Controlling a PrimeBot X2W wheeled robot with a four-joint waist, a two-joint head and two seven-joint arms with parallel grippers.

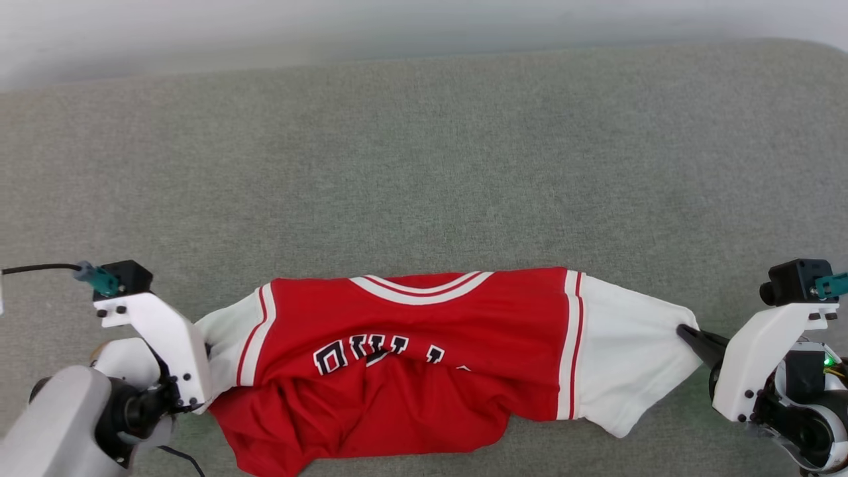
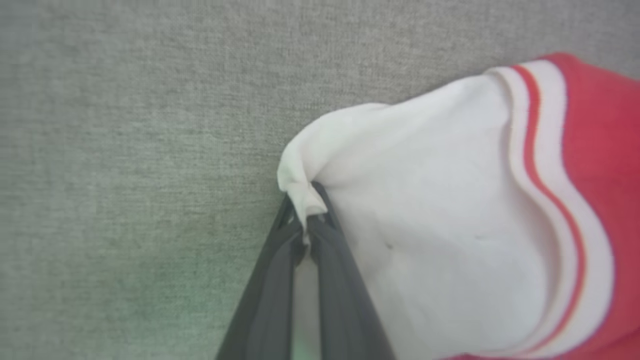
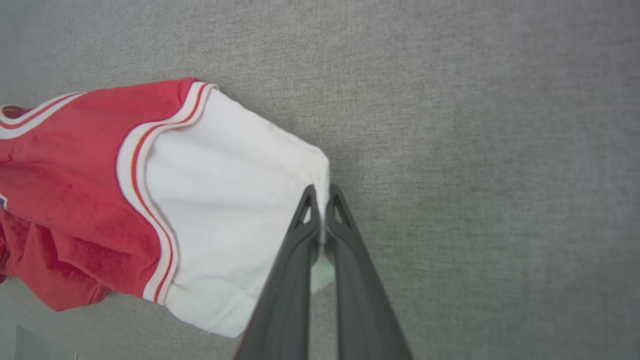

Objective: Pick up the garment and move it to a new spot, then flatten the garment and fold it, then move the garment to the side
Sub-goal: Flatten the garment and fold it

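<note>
Head view: the shirt (image 1: 411,358) lay on the grey cloth surface (image 1: 424,146) toward 6 o'clock of the frame, stretched sideways from 9 to 3 o'clock. The red body was bunched and creased along its 6 o'clock edge. The striped collar (image 1: 422,286) sat on the 12 o'clock edge, and the black lettering (image 1: 361,354) read upright, partly lost in a fold. The left claw (image 1: 207,346) came in at about 8 o'clock, its tips mostly hidden behind its white bracket (image 1: 165,331) where it met the white left sleeve (image 1: 228,328). The right claw (image 1: 686,331) came in at about 4 o'clock, with its dark tips on the outer edge of the right sleeve (image 1: 629,358), which was drawn to a point toward 3 o'clock. Left wrist view: both fingers were pressed together on a pinched tuck of white sleeve cloth, puckered just past the tips at 12 o'clock, and the sleeve and its red-white stripe spread toward 3 o'clock. The left claw was clamped on the shirt. Right wrist view: the fingers were together with the sleeve edge caught between them and a sliver of white showing in the slot, and the sleeve and red body spread toward 9 o'clock. The right claw was likewise clamped on the shirt. Whether the sleeve ends were lifted clear of the surface could not be told.
</note>
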